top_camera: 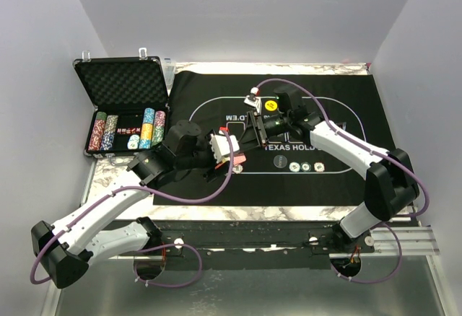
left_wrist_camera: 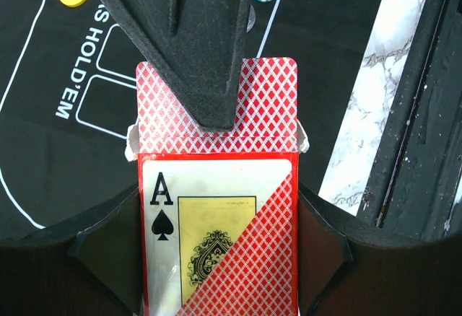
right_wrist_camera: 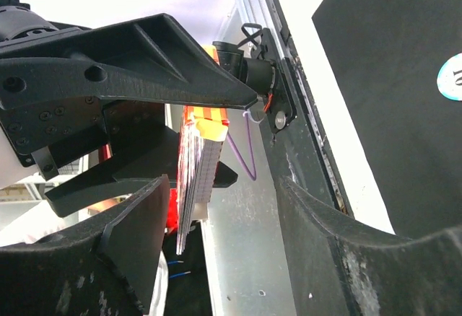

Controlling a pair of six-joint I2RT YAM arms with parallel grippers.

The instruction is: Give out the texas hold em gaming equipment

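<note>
My left gripper point(left_wrist_camera: 216, 255) is shut on the red-orange card box point(left_wrist_camera: 216, 237), which shows an ace of spades; its fingers point(left_wrist_camera: 108, 251) press both sides. Red-backed playing cards point(left_wrist_camera: 267, 107) stick out of the box's open end. Over the black mat, my right gripper point(top_camera: 249, 135) meets the box point(top_camera: 225, 146) head-on. It stands open around the card stack point(right_wrist_camera: 198, 172), one finger point(right_wrist_camera: 130, 244) close beside the cards and the other well apart. One right finger point(left_wrist_camera: 195, 42) lies over the card backs. Several poker chips point(top_camera: 307, 165) and a yellow button disc point(top_camera: 271, 104) lie on the mat.
The open black case point(top_camera: 123, 78) sits at the back left with several rows of chips point(top_camera: 148, 128) in it. The black felt mat point(top_camera: 346, 114) covers the marble table point(top_camera: 289, 213). A small white and red part of my right arm shows beside the yellow disc.
</note>
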